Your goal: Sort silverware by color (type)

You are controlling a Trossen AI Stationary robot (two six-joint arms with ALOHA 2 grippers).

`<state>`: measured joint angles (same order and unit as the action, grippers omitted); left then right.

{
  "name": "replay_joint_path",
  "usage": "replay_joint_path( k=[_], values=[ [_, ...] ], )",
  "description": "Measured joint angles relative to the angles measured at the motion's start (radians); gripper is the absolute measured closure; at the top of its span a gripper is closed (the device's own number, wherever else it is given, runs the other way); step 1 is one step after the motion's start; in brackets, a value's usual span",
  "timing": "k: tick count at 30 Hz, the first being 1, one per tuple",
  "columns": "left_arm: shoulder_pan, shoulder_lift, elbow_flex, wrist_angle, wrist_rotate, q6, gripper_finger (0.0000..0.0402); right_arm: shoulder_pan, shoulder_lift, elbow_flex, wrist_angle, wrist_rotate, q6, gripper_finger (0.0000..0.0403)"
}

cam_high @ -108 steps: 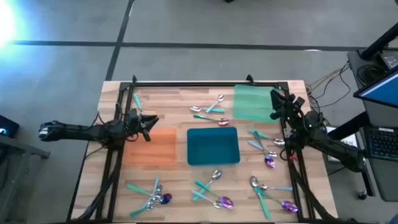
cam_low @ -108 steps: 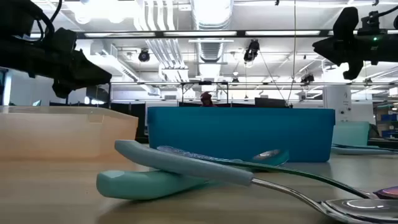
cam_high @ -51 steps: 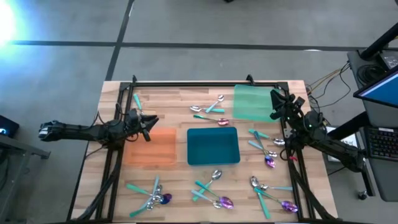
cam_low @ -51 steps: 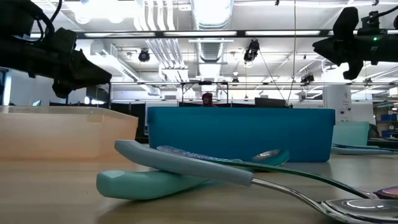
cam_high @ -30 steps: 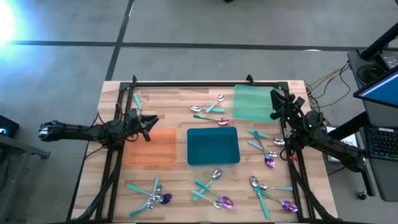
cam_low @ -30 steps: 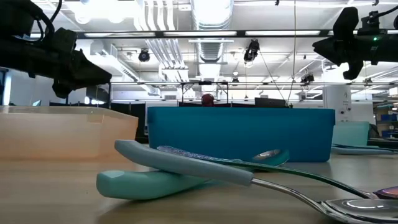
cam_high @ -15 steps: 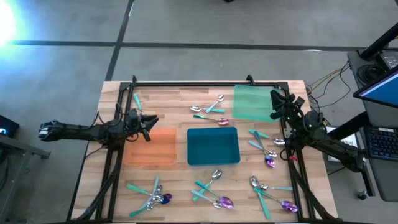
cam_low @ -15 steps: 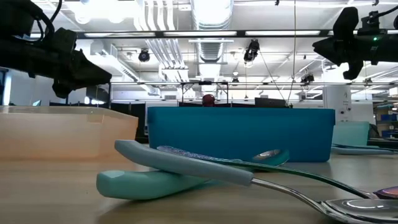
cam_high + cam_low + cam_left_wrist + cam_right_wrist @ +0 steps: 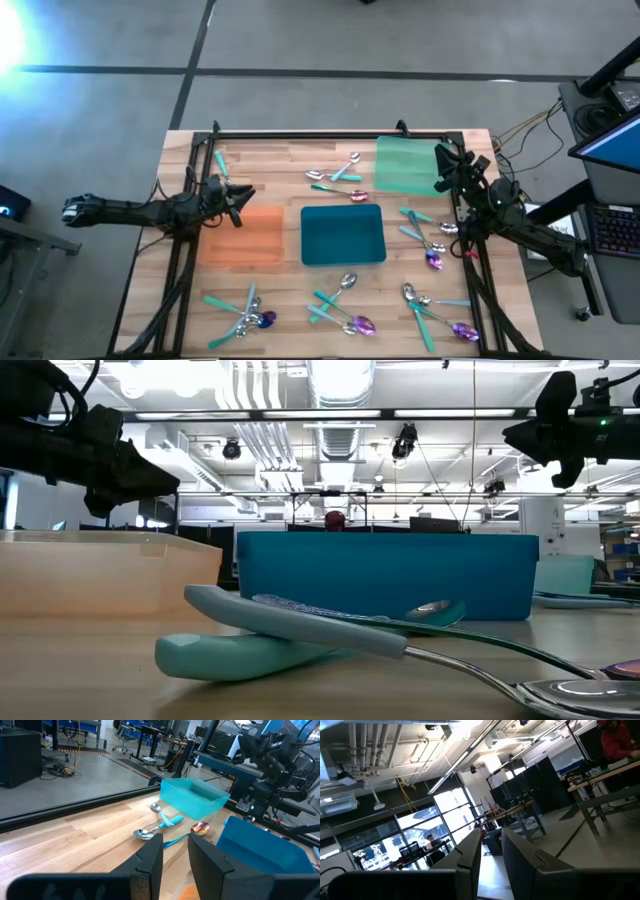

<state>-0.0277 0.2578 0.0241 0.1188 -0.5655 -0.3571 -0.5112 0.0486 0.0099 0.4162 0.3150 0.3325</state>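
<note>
Your left tool [image 9: 243, 194] sat at the counter's [image 9: 290, 155] left side, over the far edge of the orange tray [image 9: 243, 236], and its fingers [image 9: 150, 860] were only slightly parted with nothing between them. Your right tool [image 9: 440, 155] was over by the right edge, just beside the green tray [image 9: 403, 165], aimed up into the room; its fingers [image 9: 468, 857] also had a narrow gap and held nothing. The silverware [image 9: 338, 180] was all loose on the counter in scattered bunches, none of it in any tray: one cluster with a purple-headed spoon between the green tray and the teal tray [image 9: 343, 234], a lone teal piece [image 9: 221, 163] near the far left corner, a bunch to the right of the teal tray [image 9: 424, 235], and three piles along the near edge [image 9: 238, 313], [image 9: 341, 305], [image 9: 435, 311]. From table height you had two crossed teal-handled pieces [image 9: 290, 632] right up close in front of the teal tray [image 9: 385, 575], with both arms hanging dark above. A person in red [image 9: 619, 737] was in the room beyond.
</note>
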Motion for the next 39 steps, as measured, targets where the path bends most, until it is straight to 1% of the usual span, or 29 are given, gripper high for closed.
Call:
replay_joint_path(
  k=[15,21,24,30,39],
  values=[
    [0.0,0.0,0.0,0.0,0.0,0.0,0.0326,0.0,0.0,0.011,0.038,0.0,0.004,0.0335],
    [0.0,0.0,0.0,0.0,0.0,0.0,0.0326,0.0,0.0,0.012,0.044,0.0,0.074,0.0335],
    [0.0,0.0,0.0,0.0,0.0,0.0,0.0326,0.0,0.0,0.014,0.039,-0.008,0.071,0.0335],
    [0.0,0.0,0.0,0.0,0.0,0.0,0.0326,0.0,0.0,0.015,0.036,-0.008,0.006,0.0335],
    [0.0,0.0,0.0,-0.005,0.0,0.001,0.0326,0.0,0.0,0.015,0.036,-0.008,0.002,0.0335]
  ],
)
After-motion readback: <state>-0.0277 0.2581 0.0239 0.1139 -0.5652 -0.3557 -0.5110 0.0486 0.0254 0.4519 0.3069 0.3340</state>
